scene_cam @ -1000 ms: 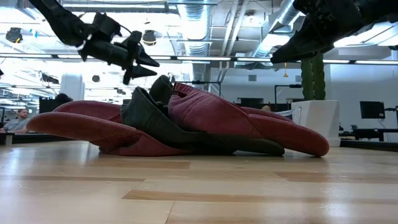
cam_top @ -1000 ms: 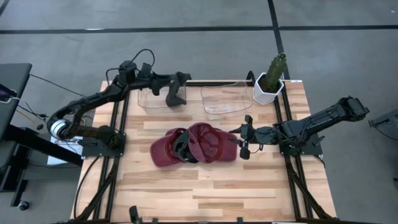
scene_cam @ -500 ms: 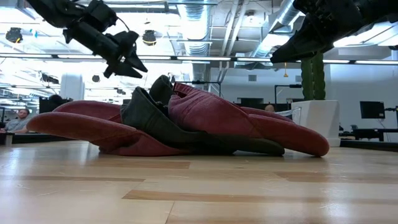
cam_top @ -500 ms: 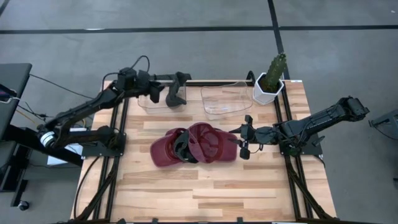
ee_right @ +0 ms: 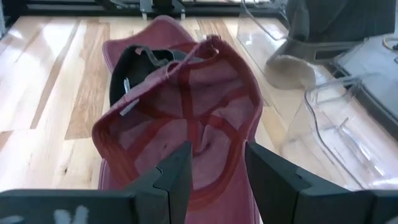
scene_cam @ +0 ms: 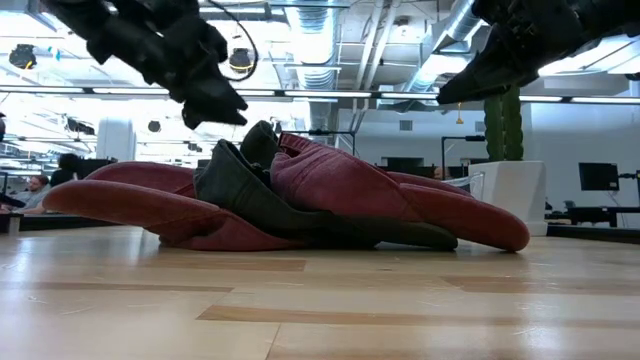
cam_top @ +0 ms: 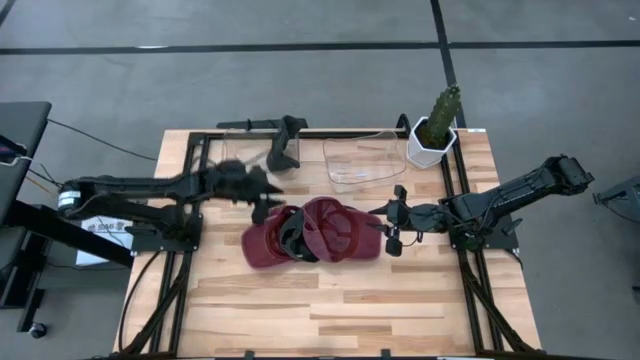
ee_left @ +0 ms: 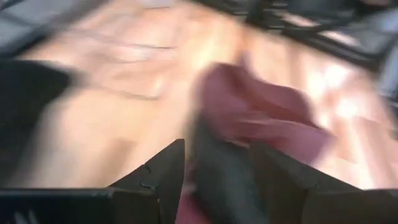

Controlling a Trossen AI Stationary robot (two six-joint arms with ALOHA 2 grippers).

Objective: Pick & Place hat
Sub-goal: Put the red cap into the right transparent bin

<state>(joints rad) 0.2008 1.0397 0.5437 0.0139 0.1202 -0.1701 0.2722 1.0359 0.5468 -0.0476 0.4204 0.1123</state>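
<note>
A pile of maroon caps (cam_top: 315,232) with a dark one tucked among them lies mid-table; it also shows in the low view (scene_cam: 330,195). The cap nearest the right arm lies upside down, its inside showing (ee_right: 186,118). My left gripper (cam_top: 262,198) hovers open above the pile's left far side, over the table (scene_cam: 215,100). Its blurred wrist view shows the maroon cloth (ee_left: 261,118) beyond the fingers (ee_left: 165,171). My right gripper (cam_top: 390,228) waits open just off the pile's right edge, facing the upturned cap (ee_right: 214,171).
Two clear plastic bins (cam_top: 360,162) (cam_top: 240,158) sit along the far edge. A cactus in a white pot (cam_top: 435,132) stands at the far right corner. A dark mount (cam_top: 284,145) stands at the right end of the left bin. Bare wood (cam_top: 330,300) stretches across the near half of the table.
My left arm has swung from above the far-left bin toward the near side and the table's middle, coming down to the left far side of the cap pile. The caps and my right arm have stayed where they were.
</note>
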